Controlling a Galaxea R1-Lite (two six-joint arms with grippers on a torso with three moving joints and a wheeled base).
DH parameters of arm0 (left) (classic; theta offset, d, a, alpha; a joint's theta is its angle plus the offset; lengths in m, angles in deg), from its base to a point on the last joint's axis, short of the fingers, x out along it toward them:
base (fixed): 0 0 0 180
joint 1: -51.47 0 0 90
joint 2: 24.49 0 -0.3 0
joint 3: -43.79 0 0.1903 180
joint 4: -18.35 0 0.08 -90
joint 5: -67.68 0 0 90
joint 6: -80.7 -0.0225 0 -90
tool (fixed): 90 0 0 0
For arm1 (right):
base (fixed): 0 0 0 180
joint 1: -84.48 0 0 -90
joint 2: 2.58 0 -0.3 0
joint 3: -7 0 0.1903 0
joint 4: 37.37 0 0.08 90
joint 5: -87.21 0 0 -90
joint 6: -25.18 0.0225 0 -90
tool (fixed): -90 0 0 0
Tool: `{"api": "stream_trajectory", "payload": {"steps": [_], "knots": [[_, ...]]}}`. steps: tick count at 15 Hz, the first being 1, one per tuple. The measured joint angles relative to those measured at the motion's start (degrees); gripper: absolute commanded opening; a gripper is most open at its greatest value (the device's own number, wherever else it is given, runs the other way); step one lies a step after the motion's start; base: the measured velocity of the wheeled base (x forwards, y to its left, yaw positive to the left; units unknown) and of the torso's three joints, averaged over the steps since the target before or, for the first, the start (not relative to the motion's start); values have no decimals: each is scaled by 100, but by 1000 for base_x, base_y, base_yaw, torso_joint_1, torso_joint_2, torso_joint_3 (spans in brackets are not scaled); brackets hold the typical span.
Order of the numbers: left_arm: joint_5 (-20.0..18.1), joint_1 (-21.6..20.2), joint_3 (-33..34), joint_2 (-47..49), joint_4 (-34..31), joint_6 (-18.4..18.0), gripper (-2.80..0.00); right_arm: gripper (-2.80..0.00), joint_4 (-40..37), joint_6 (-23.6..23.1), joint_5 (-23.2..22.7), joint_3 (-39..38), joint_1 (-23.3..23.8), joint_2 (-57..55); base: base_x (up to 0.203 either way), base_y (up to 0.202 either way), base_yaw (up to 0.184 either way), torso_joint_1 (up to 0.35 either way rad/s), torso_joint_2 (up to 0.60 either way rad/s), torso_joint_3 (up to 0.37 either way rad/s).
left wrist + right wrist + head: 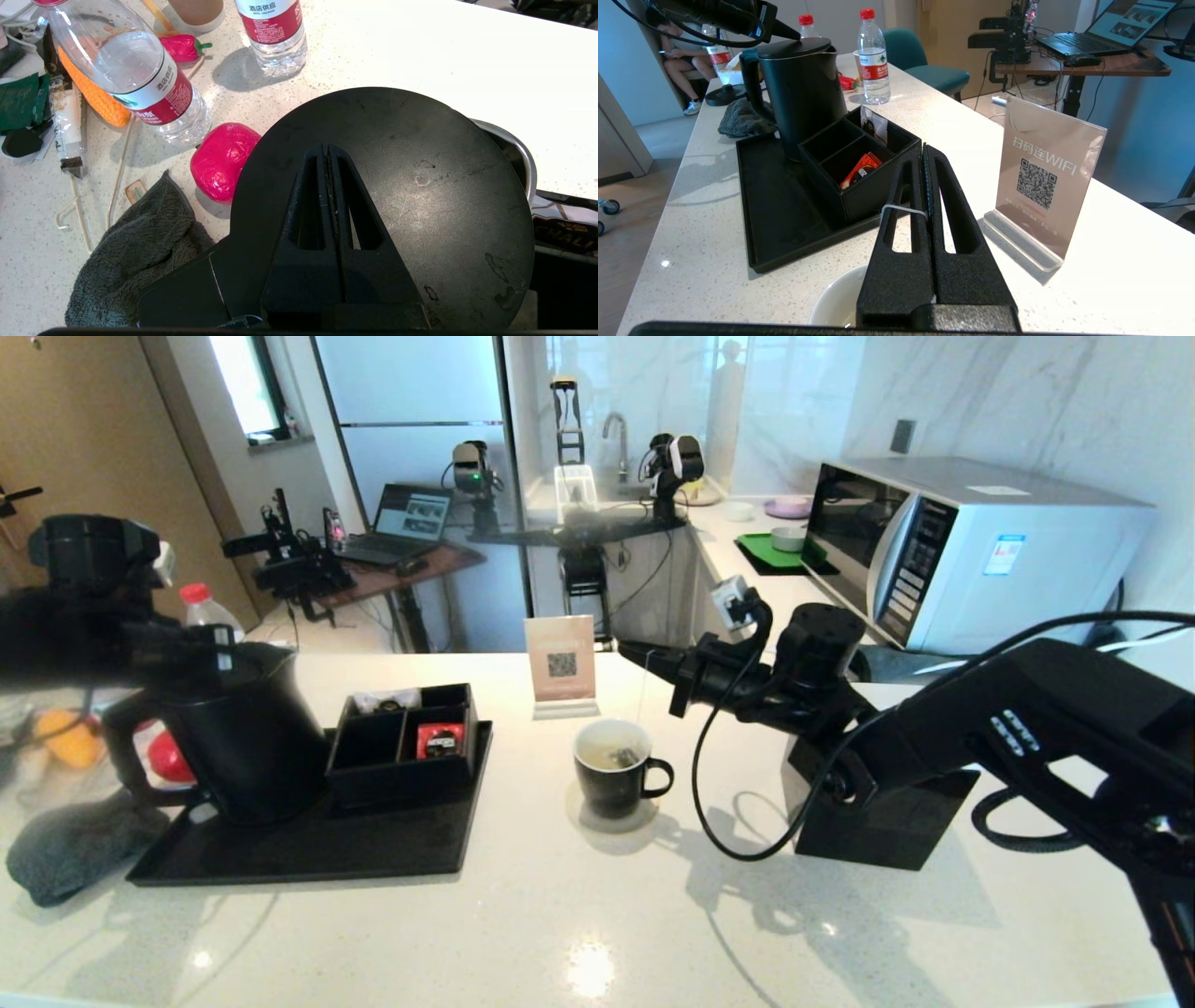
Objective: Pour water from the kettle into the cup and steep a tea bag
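The black kettle (247, 737) stands upright on the tray, lid on (420, 186). My left gripper (327, 148) hovers just over that lid, shut with nothing in it; in the head view the left gripper (213, 646) is at the kettle's top. The black cup (611, 775) with its cream interior sits mid-counter, handle to the right. The tea bag (622, 757) lies inside it, and its white string (643, 695) runs straight up. My right gripper (924, 150) hangs above the cup rim (833, 294), shut on the string (901, 210), which loops over one finger.
A black tray (373, 845) carries the kettle and a compartment box (401, 747) with a red packet (440, 739). A QR sign (562, 665) stands behind the cup and a black tissue box (887, 817) under my right arm. Water bottles (145, 84), a grey cloth (135, 252) and a microwave (962, 551) surround.
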Motion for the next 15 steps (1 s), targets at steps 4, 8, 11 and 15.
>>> {"api": "stream_trajectory", "payload": {"steps": [4,8,11,15], "knots": [[2,17,-18,-25,-30,0,-280,-280,13,-10,2,-4,4,-32,0,0,0,0,0,0],[-6,102,-5,-181,-97,-1,-280,-280,5,-7,5,5,26,-38,0,0,0,0,0,0],[-9,197,18,-374,-110,2,-280,-280,9,-10,9,21,47,-38,0,0,0,0,0,0],[3,370,476,-808,-115,19,-280,-280,128,-21,2,-56,55,-38,0,0,0,0,0,0]]}}
